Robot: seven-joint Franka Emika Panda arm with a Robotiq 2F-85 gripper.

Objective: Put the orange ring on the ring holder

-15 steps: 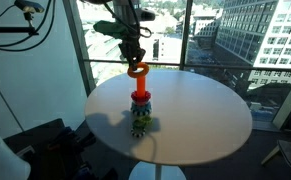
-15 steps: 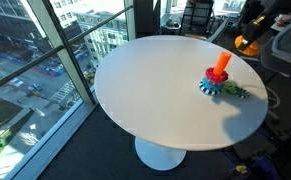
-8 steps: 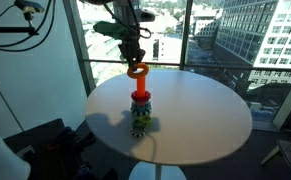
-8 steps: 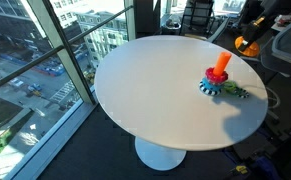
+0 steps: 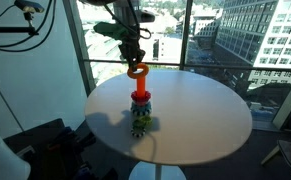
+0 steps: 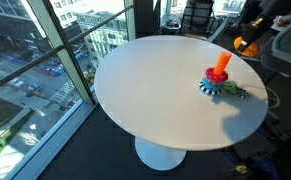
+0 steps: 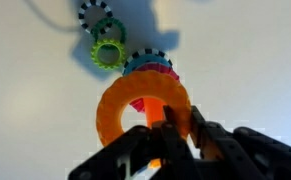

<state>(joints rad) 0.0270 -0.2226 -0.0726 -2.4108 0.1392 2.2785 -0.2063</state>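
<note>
My gripper (image 5: 134,57) is shut on the orange ring (image 5: 137,71) and holds it in the air above the ring holder (image 5: 140,100), a red-orange peg with coloured rings round its base. In the wrist view the orange ring (image 7: 135,110) hangs from the jaws (image 7: 175,128) with the ring holder (image 7: 150,68) right below it. In an exterior view the orange ring (image 6: 245,44) is above and to the right of the ring holder (image 6: 220,68).
A round white table (image 5: 200,115) carries the holder. A yellow-green patterned ring (image 7: 108,53) and a black-white toothed ring (image 7: 97,14) lie beside the holder. Large windows (image 5: 170,30) stand behind the table; office chairs (image 6: 195,15) are near its far side.
</note>
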